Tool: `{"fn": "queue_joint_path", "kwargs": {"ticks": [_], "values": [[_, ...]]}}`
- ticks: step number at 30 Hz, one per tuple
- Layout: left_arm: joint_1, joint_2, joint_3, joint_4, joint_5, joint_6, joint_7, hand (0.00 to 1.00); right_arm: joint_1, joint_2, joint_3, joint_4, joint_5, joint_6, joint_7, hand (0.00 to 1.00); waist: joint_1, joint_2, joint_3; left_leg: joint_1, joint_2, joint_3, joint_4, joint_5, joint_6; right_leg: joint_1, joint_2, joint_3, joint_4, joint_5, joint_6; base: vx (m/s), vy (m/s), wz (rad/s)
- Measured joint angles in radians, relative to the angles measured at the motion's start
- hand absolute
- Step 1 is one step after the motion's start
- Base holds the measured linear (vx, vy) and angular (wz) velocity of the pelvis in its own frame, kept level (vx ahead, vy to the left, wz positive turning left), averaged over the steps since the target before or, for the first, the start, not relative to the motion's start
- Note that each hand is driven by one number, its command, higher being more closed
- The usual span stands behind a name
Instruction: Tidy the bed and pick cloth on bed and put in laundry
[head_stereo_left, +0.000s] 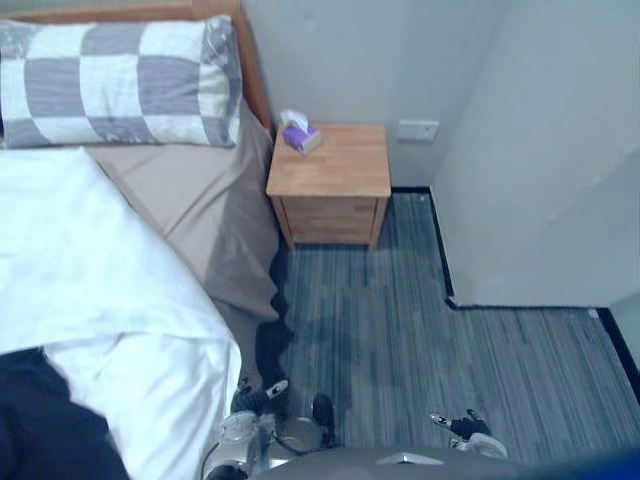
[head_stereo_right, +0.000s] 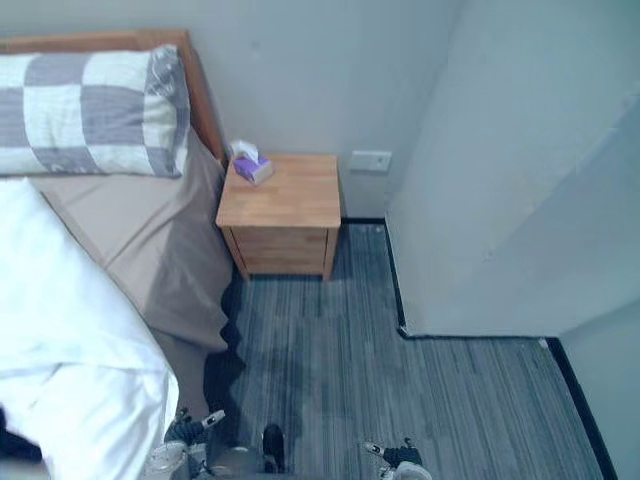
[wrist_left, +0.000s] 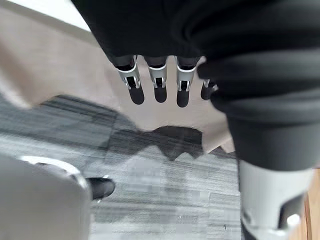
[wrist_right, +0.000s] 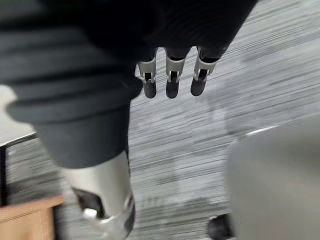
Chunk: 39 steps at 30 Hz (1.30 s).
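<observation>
The bed (head_stereo_left: 190, 200) fills the left side, with a grey-and-white checked pillow (head_stereo_left: 120, 80) at its head and a taupe sheet below it. A white duvet (head_stereo_left: 90, 270) lies rumpled across the near part. A dark cloth (head_stereo_left: 40, 425) rests on the duvet at the bed's near corner, cut off by the frame edge. My left hand (wrist_left: 160, 82) hangs beside the bed's edge over the carpet, fingers straight and holding nothing. My right hand (wrist_right: 172, 80) hangs over the carpet as well, fingers straight and empty.
A wooden nightstand (head_stereo_left: 330, 180) stands against the back wall right of the bed, with a tissue box (head_stereo_left: 300, 133) on its far left corner. Grey striped carpet (head_stereo_left: 420, 340) spreads in front of it. A white wall (head_stereo_left: 540, 150) juts in on the right.
</observation>
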Motion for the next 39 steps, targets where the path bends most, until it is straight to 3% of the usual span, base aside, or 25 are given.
{"fn": "queue_joint_path", "kwargs": {"ticks": [2,5,8,10,12,14,16,18,19,20,21,22,23,24,26,27,30,32,33,34,35,36,37,38,39], "values": [[-0.004,0.017,-0.029,0.006,0.023,0.001,-0.001,0.0,-0.007,0.0,0.027,-0.018,0.0,-0.003,-0.001,0.0,-0.008,0.018,0.017,0.056,0.012,-0.029,-0.007,-0.021,-0.001,-0.094,0.004,-0.038,0.067,-0.161,0.0,0.01,0.038,0.39],[-0.013,0.025,-0.05,0.027,0.08,0.002,-0.002,0.0,-0.028,0.001,0.045,-0.022,0.001,-0.011,-0.002,0.0,-0.026,0.03,0.026,0.124,0.061,-0.104,-0.008,-0.051,-0.012,-0.188,0.085,-0.043,-0.14,-0.283,0.02,0.24,-0.036,0.76],[-0.018,0.014,-0.049,0.034,0.09,0.0,-0.007,0.0,-0.032,0.0,0.064,-0.025,0.003,-0.018,-0.006,0.0,-0.025,0.038,0.032,0.148,0.095,-0.183,-0.005,-0.083,-0.04,-0.214,0.147,0.025,-0.39,-0.265,0.032,0.24,-0.145,0.96],[-0.03,-0.015,-0.006,0.02,0.091,-0.003,-0.017,0.0,-0.03,0.009,0.069,-0.036,0.004,-0.018,-0.008,0.0,-0.021,0.025,0.041,0.132,0.091,-0.286,0.042,-0.14,-0.07,-0.231,0.166,0.181,-0.592,-0.2,0.031,0.13,-0.256,1.18],[-0.028,-0.034,0.028,0.001,0.091,-0.006,-0.022,0.0,-0.031,0.011,0.086,-0.041,0.004,-0.018,-0.007,0.0,-0.021,0.028,0.047,0.101,0.099,-0.372,0.113,-0.203,-0.105,-0.214,0.194,0.246,-0.612,-0.124,0.04,0.17,-0.345,1.32],[-0.033,-0.058,0.031,-0.023,0.095,-0.012,-0.025,0.0,-0.031,-0.004,0.09,-0.067,0.002,-0.017,-0.009,0.0,-0.008,0.068,0.063,0.092,0.125,-0.404,0.132,-0.215,-0.131,-0.219,0.206,0.174,-0.537,-0.188,0.027,0.28,-0.333,1.25],[-0.033,-0.084,0.067,-0.04,0.096,-0.02,-0.035,0.0,-0.031,-0.011,0.088,-0.077,-0.01,-0.014,-0.009,0.0,-0.009,0.077,0.071,0.08,0.145,-0.426,0.131,-0.193,-0.168,-0.202,0.175,0.043,-0.478,-0.239,-0.024,0.28,-0.272,1.43],[-0.033,-0.109,0.095,-0.043,0.094,-0.022,-0.036,0.0,-0.031,-0.011,0.09,-0.075,-0.044,-0.012,-0.008,0.0,-0.003,0.096,0.062,0.061,0.17,-0.435,0.129,-0.16,-0.167,-0.17,0.17,-0.036,-0.469,-0.245,-0.026,0.25,-0.182,1.63],[-0.033,-0.118,0.106,-0.053,0.085,-0.023,-0.036,0.0,-0.03,-0.007,0.095,-0.075,-0.059,-0.008,-0.008,0.0,-0.002,0.086,0.06,0.039,0.173,-0.433,0.122,-0.118,-0.167,-0.155,0.158,-0.064,-0.464,-0.244,-0.027,0.22,-0.094,1.84],[-0.033,-0.117,0.108,-0.059,0.086,-0.025,-0.036,0.0,-0.03,-0.005,0.099,-0.075,-0.063,-0.006,-0.008,0.0,-0.003,0.08,0.062,0.034,0.177,-0.415,0.11,-0.097,-0.166,-0.138,0.148,-0.085,-0.472,-0.243,-0.028,0.22,0.005,2.25],[-0.037,-0.117,0.117,-0.068,0.077,-0.026,-0.036,0.0,-0.028,-0.004,0.113,-0.075,-0.066,-0.005,-0.009,0.0,-0.01,0.072,0.062,0.003,0.188,-0.322,0.127,-0.081,-0.173,-0.098,0.118,-0.163,-0.498,-0.249,-0.037,0.22,0.101,2.56],[-0.039,-0.116,0.117,-0.077,0.055,-0.026,-0.035,0.0,-0.025,-0.004,0.121,-0.074,-0.068,-0.004,-0.009,0.0,-0.013,0.069,0.064,-0.032,0.217,-0.124,0.16,-0.082,-0.176,-0.046,0.1,-0.233,-0.527,-0.261,-0.058,0.21,0.146,2.62],[-0.039,-0.115,0.119,-0.078,0.047,-0.026,-0.035,0.0,-0.024,-0.004,0.125,-0.074,-0.073,-0.003,-0.009,0.0,-0.016,0.067,0.065,-0.04,0.235,-0.01,0.17,-0.082,-0.176,-0.02,0.092,-0.26,-0.538,-0.268,-0.069,0.17,0.231,2.57],[-0.04,-0.114,0.122,-0.075,0.042,-0.024,-0.034,0.0,-0.021,-0.01,0.131,-0.072,-0.074,-0.001,-0.009,0.0,-0.024,0.066,0.065,-0.051,0.274,0.213,0.194,-0.08,-0.17,0.023,0.081,-0.329,-0.558,-0.274,-0.08,0.11,0.219,1.91],[-0.03,-0.113,0.114,-0.074,0.042,-0.018,-0.034,0.0,-0.02,-0.022,0.126,-0.062,-0.073,0.006,-0.009,0.0,-0.025,0.09,0.052,-0.042,0.306,0.473,0.203,-0.064,-0.146,0.075,0.077,-0.407,-0.58,-0.275,-0.079,0.14,0.313,2.12],[-0.015,-0.108,0.098,-0.066,0.042,-0.018,-0.036,0.0,-0.017,-0.027,0.103,-0.05,-0.072,0.008,-0.01,0.0,-0.026,0.102,0.045,-0.034,0.293,0.537,0.181,-0.057,-0.14,0.102,0.075,-0.438,-0.586,-0.276,-0.077,0.21,0.34,2.02],[0.0,-0.079,0.063,-0.04,0.042,-0.019,-0.039,0.0,-0.023,-0.026,0.057,-0.015,-0.054,0.013,-0.015,0.0,-0.021,0.098,0.036,0.003,0.21,0.487,0.071,-0.014,-0.121,0.151,0.047,-0.465,-0.598,-0.257,-0.042,0.23,0.243,1.26],[0.02,-0.041,0.05,-0.025,0.017,-0.017,-0.046,0.0,-0.023,-0.004,0.022,0.006,-0.033,0.018,-0.019,0.0,-0.022,0.066,0.017,0.048,0.16,0.411,-0.029,0.024,-0.115,0.188,0.033,-0.497,-0.575,-0.222,0.013,0.28,0.143,0.89],[0.02,-0.035,0.047,-0.014,0.017,-0.017,-0.046,0.0,-0.022,0.003,0.012,0.005,-0.032,0.018,-0.021,0.0,-0.022,0.061,0.015,0.052,0.163,0.397,-0.029,0.025,-0.114,0.182,0.025,-0.497,-0.535,-0.216,0.017,0.2,0.054,0.75],[0.019,-0.031,0.046,-0.003,0.017,-0.018,-0.047,0.0,-0.02,0.007,0.004,0.005,-0.031,0.018,-0.022,0.0,-0.024,0.067,0.016,0.057,0.17,0.377,-0.028,0.025,-0.114,0.168,0.02,-0.494,-0.505,-0.238,0.019,0.15,0.032,0.5],[0.018,-0.029,0.047,0.002,0.016,-0.015,-0.047,0.0,-0.018,0.008,0.003,0.005,-0.031,0.018,-0.022,0.0,-0.025,0.067,0.016,0.075,0.181,0.356,-0.029,0.025,-0.114,0.184,0.026,-0.495,-0.573,-0.3,0.066,0.14,0.035,0.45],[0.02,-0.028,0.044,0.003,0.018,-0.013,-0.052,0.0,-0.018,0.008,0.002,0.004,-0.029,0.019,-0.023,0.0,-0.021,0.063,0.014,0.087,0.178,0.348,-0.03,0.025,-0.114,0.189,0.014,-0.496,-0.635,-0.293,0.068,0.11,0.042,0.41],[0.019,-0.016,0.027,0.001,0.021,-0.008,-0.065,0.0,-0.017,0.01,0.003,0.004,-0.025,0.019,-0.023,0.0,-0.024,0.034,0.013,0.098,0.149,0.341,-0.041,0.023,-0.117,0.175,-0.032,-0.496,-0.66,-0.189,0.049,0.06,-0.008,0.39],[0.016,-0.004,0.014,0.009,0.023,-0.006,-0.07,0.0,-0.017,0.01,-0.001,0.004,-0.018,0.019,-0.021,0.0,-0.034,0.026,0.009,0.103,0.141,0.323,-0.053,0.017,-0.125,0.173,-0.049,-0.494,-0.607,-0.215,0.062,0.06,-0.042,0.53],[0.018,-0.011,0.014,0.018,0.038,-0.004,-0.08,0.0,-0.017,0.004,-0.003,0.001,-0.014,0.019,-0.022,0.0,-0.04,0.035,0.009,0.115,0.142,0.292,-0.082,0.021,-0.133,0.135,-0.065,-0.473,-0.496,-0.23,0.042,0.03,-0.034,0.66]]}}
